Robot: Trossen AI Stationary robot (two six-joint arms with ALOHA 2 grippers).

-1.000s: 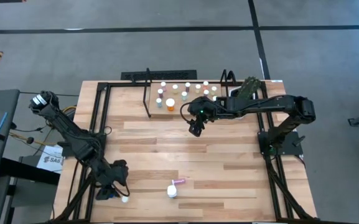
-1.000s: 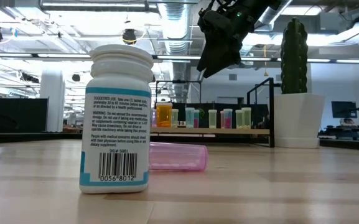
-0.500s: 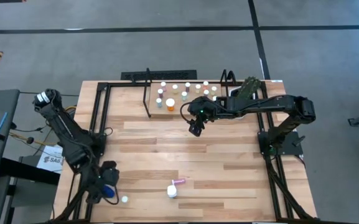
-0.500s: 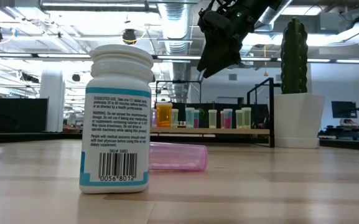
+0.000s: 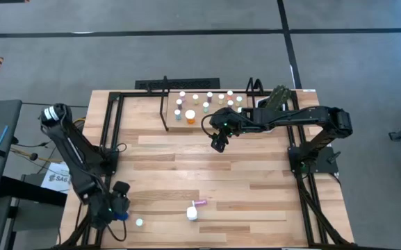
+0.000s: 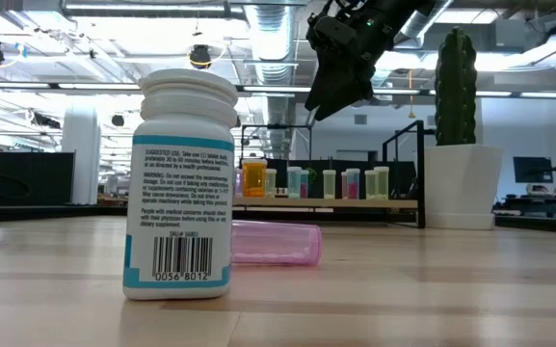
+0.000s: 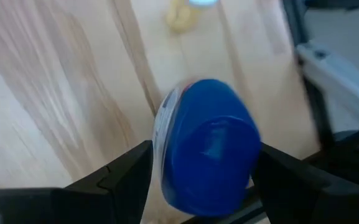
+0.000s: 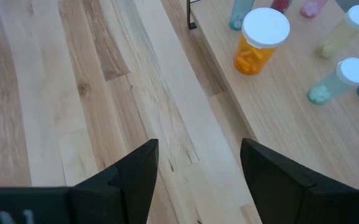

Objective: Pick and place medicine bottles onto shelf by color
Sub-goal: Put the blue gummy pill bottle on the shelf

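My left gripper [image 5: 117, 210] is near the table's front left corner, shut on a wide blue medicine bottle [image 7: 207, 146]. A small pale-capped vial [image 5: 139, 222] stands just to its right. A white labelled bottle [image 6: 186, 183] stands near the front edge. A pink vial [image 6: 276, 243] lies on its side behind it. The shelf [image 5: 207, 111] at the far edge carries several small bottles, among them an orange one [image 8: 257, 40]. My right gripper [image 5: 219, 142] hangs open above the table just in front of the shelf, with nothing between its fingers. My left gripper pinches the blue bottle's two side walls [image 7: 167, 155] between its fingers, which slant steeply down from above. One blue end of the bottle faces the wrist camera, and the white label [image 7: 164, 121] shows on one side. Whether the bottle touches the table I cannot tell.
A cactus in a white pot [image 6: 461, 145] stands at the shelf's right end. Black frame rails [image 5: 110, 139] run along the table's left and right sides. Bare planks lie between the shelf and the bottles at the front.
My left gripper has swung toward the table's left edge with the blue bottle, away from the small pale-capped vial, which stays where it was. It has tipped more steeply downward on the way.
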